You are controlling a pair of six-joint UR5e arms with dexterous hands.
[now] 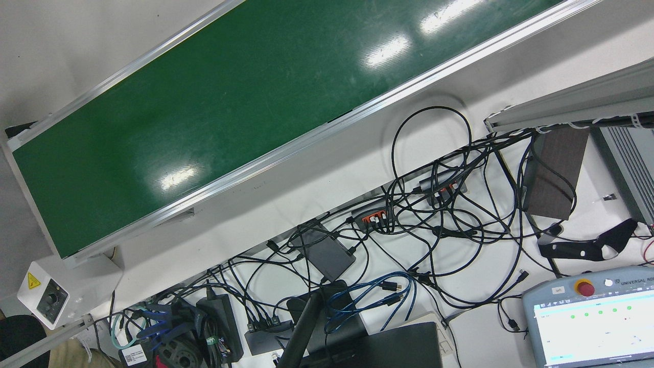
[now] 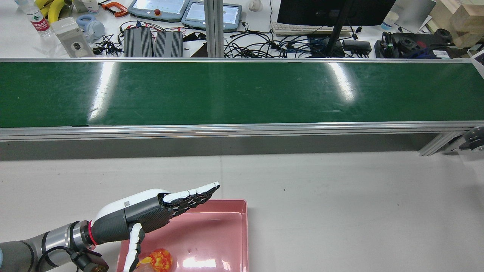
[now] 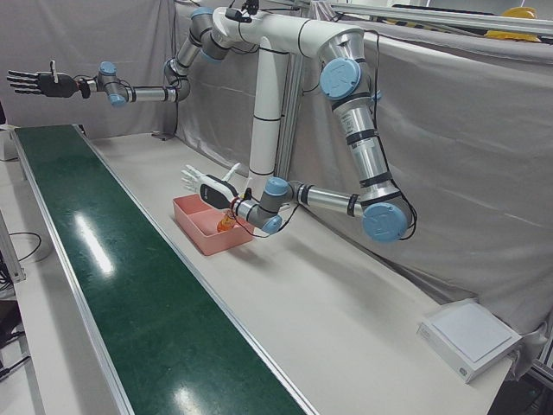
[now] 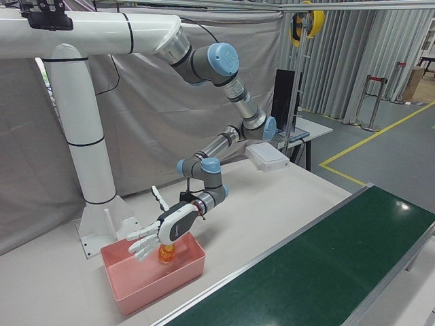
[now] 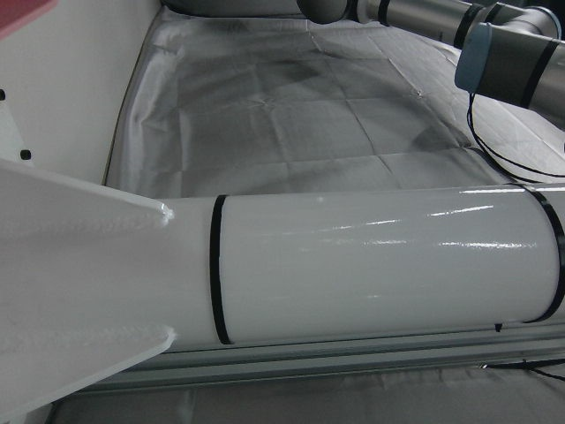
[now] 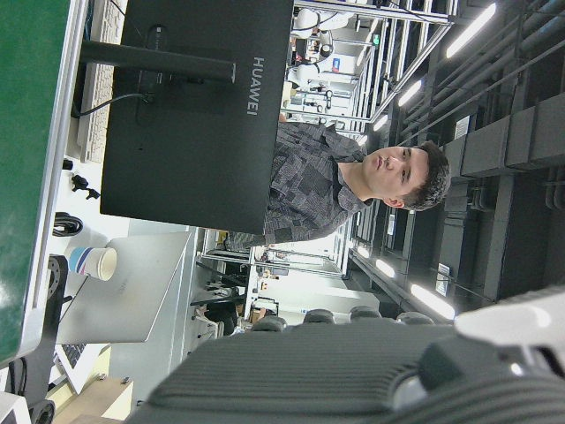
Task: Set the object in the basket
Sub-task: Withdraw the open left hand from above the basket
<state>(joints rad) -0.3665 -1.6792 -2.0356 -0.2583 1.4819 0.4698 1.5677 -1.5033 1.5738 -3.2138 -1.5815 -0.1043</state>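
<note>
Pink basket (image 2: 242, 226) holding an orange object (image 2: 160, 260) at its 7 o'clock corner; left hand (image 2: 151, 213) above, fingers spread, empty; right hand (image 3: 34, 82) raised, likewise open.

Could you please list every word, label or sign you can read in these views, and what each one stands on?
"HUAWEI": back of the black monitor.
"UNIVERSAL RO", cut off at the edge: teach pendant.
Yellow lightning warning sign, no words: white control box.
Water bottle label: too small to read.
</note>
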